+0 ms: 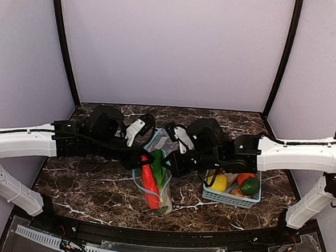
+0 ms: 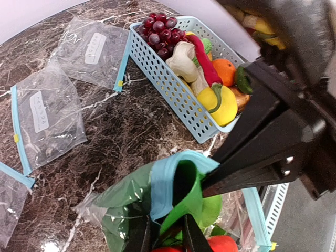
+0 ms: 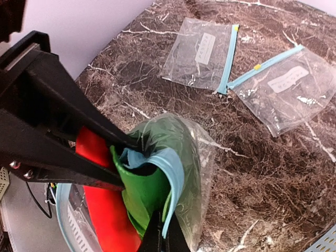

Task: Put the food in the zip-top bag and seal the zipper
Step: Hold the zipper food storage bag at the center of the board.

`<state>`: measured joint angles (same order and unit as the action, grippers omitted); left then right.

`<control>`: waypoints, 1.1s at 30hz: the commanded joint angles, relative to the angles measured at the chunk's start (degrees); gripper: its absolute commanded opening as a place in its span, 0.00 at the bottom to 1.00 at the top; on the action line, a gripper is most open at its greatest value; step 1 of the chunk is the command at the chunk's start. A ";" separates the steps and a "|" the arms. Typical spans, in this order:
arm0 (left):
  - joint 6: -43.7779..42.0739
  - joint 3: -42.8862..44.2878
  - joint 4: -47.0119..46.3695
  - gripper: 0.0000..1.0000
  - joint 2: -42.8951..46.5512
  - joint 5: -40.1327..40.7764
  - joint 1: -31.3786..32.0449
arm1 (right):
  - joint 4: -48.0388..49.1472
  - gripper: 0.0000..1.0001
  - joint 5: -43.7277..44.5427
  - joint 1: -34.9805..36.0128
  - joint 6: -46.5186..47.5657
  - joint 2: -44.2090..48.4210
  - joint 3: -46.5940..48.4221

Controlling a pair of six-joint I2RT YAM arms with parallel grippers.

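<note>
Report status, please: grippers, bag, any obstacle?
Left gripper, right gripper: both shut on zipper. Zip-top bag unsealed, red vegetable inside. Green leaf pokes through the mouth.

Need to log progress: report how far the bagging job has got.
Done: the red-orange vegetable and leafy vegetable sit in the zip-top bag. In hand: the left gripper and right gripper both pinch its mouth, the right on the blue zipper. Remaining: the leaf pokes through the open mouth, so push it in and seal; the cucumber I cannot find.

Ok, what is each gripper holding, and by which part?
Both hold the zip-top bag by its mouth: left gripper and right gripper each have jaws shut on the light-blue zipper rim, at separate spots.
</note>
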<state>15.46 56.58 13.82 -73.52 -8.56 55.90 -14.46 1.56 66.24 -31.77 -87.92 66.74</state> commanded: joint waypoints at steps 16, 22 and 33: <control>2.99 0.72 2.11 0.30 -5.74 7.26 2.21 | 22.07 0.00 4.76 3.32 1.52 3.59 -8.77; 4.65 -1.89 1.22 0.57 -1.29 6.91 2.20 | 19.25 0.00 8.35 3.28 -0.98 3.37 -9.54; 10.45 -3.88 1.91 0.99 6.02 2.14 1.63 | 19.19 0.00 7.85 3.23 -2.36 3.01 -9.69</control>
<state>22.76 54.30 14.61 -70.08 -5.10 57.76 1.52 8.86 69.08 -33.06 -84.66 57.65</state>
